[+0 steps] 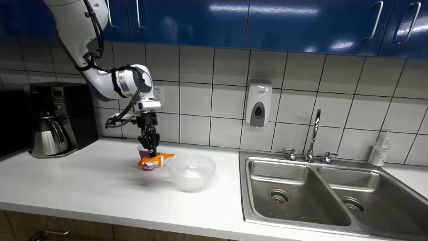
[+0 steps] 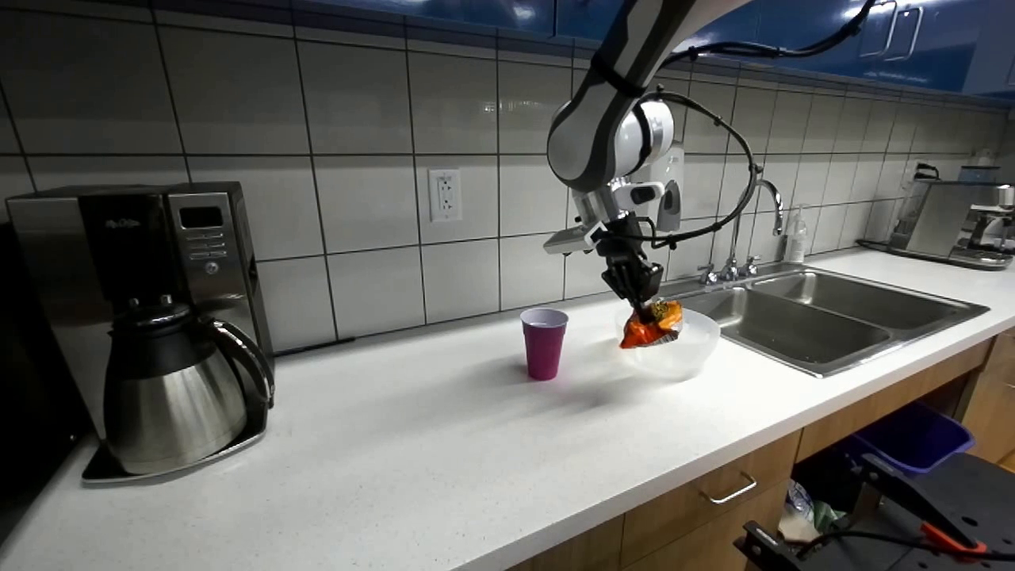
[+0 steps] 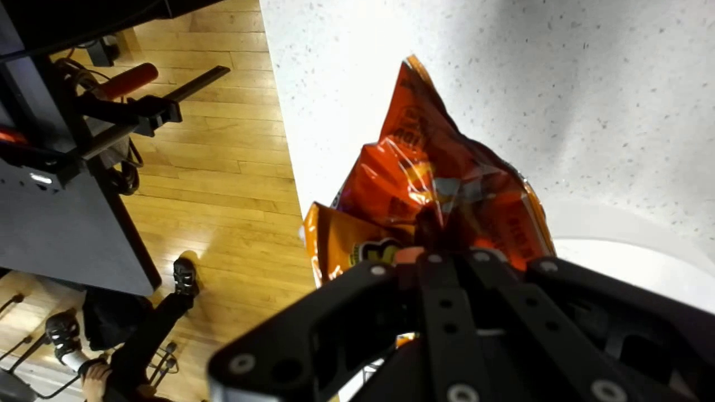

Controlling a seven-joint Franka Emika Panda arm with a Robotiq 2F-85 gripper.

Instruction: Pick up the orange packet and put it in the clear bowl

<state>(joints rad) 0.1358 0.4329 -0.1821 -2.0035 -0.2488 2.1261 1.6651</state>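
The orange packet [image 1: 154, 162] is crinkled and hangs in the air above the counter. My gripper [image 1: 152, 153] is shut on the packet's upper middle and points down. In an exterior view the packet is just left of the clear bowl [image 1: 194, 175]. In an exterior view the packet [image 2: 649, 329] overlaps the bowl [image 2: 691, 355], with the gripper [image 2: 645, 313] above it. In the wrist view the packet [image 3: 430, 173] bulges out around the closed fingertips [image 3: 447, 254]. Part of the bowl [image 3: 625, 268] shows at the right there. The bowl stands upright on the counter.
A purple cup [image 2: 544, 346] stands upright on the white counter, behind the packet in an exterior view [image 1: 142, 153]. A steel double sink [image 1: 245, 187] is beyond the bowl. A coffee maker [image 2: 178, 333] stands at the far end. A soap dispenser [image 1: 259, 103] hangs on the wall.
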